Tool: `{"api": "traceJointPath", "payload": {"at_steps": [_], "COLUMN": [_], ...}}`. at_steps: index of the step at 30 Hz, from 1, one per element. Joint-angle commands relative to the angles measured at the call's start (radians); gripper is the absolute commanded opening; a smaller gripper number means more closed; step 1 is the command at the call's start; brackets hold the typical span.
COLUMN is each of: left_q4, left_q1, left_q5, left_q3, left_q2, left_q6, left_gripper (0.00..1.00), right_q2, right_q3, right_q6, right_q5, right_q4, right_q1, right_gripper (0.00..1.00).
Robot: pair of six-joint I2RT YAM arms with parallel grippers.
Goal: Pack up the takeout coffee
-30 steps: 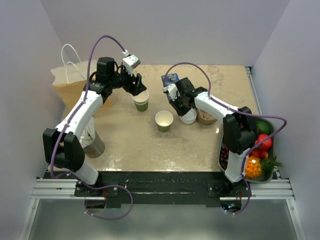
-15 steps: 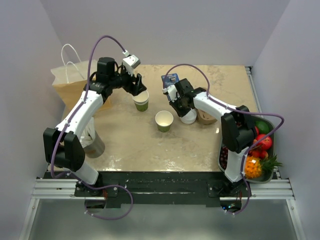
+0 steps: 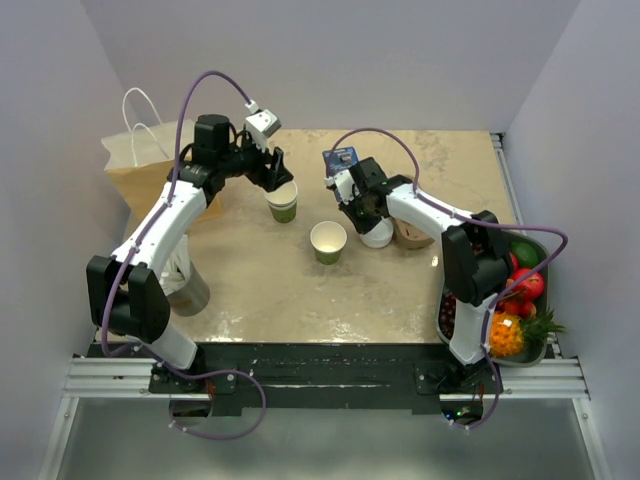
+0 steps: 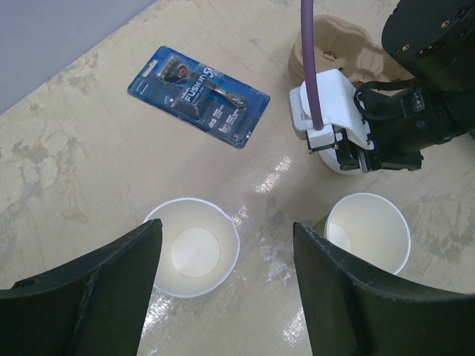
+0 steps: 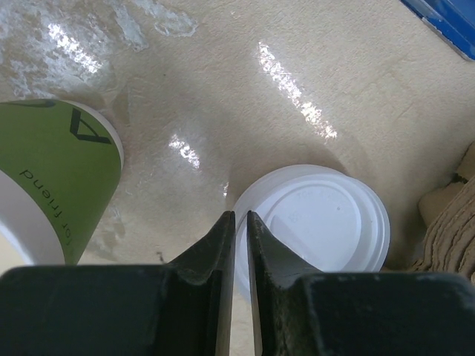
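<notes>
Brown paper bag (image 3: 140,180) with white handles stands at the table's far left corner. Beside it the left gripper (image 3: 277,180) hangs with its fingers (image 4: 89,297) spread wide, gripping nothing; a lidless green-and-cream cup (image 3: 283,203) shows between them in the wrist view, though whether they reach down around it cannot be told. A second lidless cup (image 3: 328,241) stands near the table's middle, apart from the first. Behind it lies a blue razor pack (image 3: 341,157), flat on the tan surface. To the right, the right gripper (image 5: 240,216) has its fingers drawn together to a thin slit, nothing visible between them, tips over the left edge of the loose white lids. From above, the lids show only as a round white shape. It sits just right of the second cup and just beside a brown cardboard carrier (image 3: 412,235). A heap of fruit (image 3: 527,285) fills the table's right edge.
</notes>
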Motion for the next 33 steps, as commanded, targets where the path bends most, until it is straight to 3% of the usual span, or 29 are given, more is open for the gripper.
{"api": "traceJointPath", "payload": {"at_steps": [1,7,33], "left_q4": [0.036,0.036,0.039], "left_q1": [0.001,0.001,0.001], "left_q5": [0.001,-0.001,-0.002], "left_q3": [0.028,0.025,0.020], "left_q2": [-0.001,-0.004,-0.004], "left_q6": [-0.017,-0.014,-0.013], "left_gripper": [0.76,0.76,0.76], "right_q2": [0.003,0.003,0.006], "right_q3": [0.007,0.006,-0.001], "right_q6": [0.011,0.012,0.011], "right_q5": [0.022,0.026,0.009], "right_q4": [0.018,0.015,0.001], "right_q1": [0.000,0.001,0.007], "right_gripper": [0.15,0.20,0.17]}}
